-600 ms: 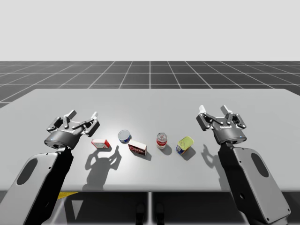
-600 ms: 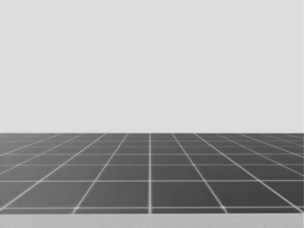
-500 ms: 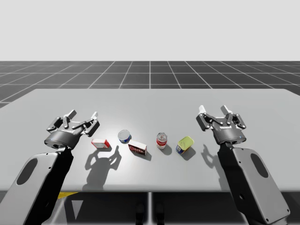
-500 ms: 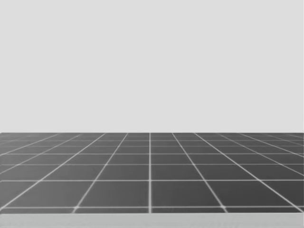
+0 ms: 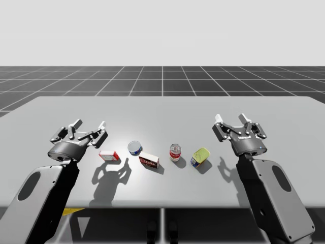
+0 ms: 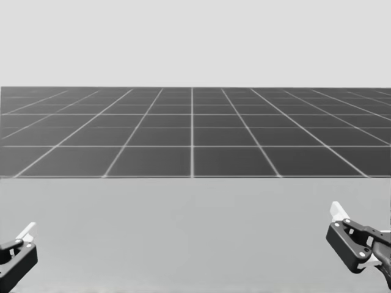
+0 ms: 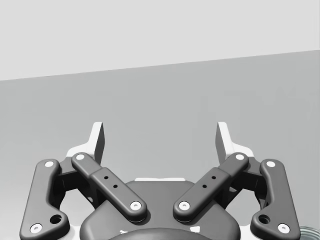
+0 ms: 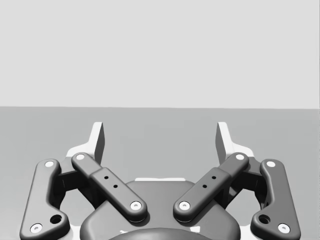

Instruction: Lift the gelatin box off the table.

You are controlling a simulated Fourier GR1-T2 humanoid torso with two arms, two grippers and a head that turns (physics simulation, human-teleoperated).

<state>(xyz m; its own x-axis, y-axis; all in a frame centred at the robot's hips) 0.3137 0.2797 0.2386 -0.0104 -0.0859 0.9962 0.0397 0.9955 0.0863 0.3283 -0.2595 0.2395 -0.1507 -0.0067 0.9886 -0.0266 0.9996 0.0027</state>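
One gelatin box point(image 5: 109, 155) lies near left jaws.

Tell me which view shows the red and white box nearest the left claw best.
The high view: the red and white box lies flat on the table, whole, near my left claw. The head view looks over the table's far part; each wrist view looks past its own open fingers across the tabletop.

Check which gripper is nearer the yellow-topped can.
Right. The right gripper sits just right of the yellow-topped can and farther back on the table; the left gripper is at the row's opposite end, beside the leftmost red-and-white box.
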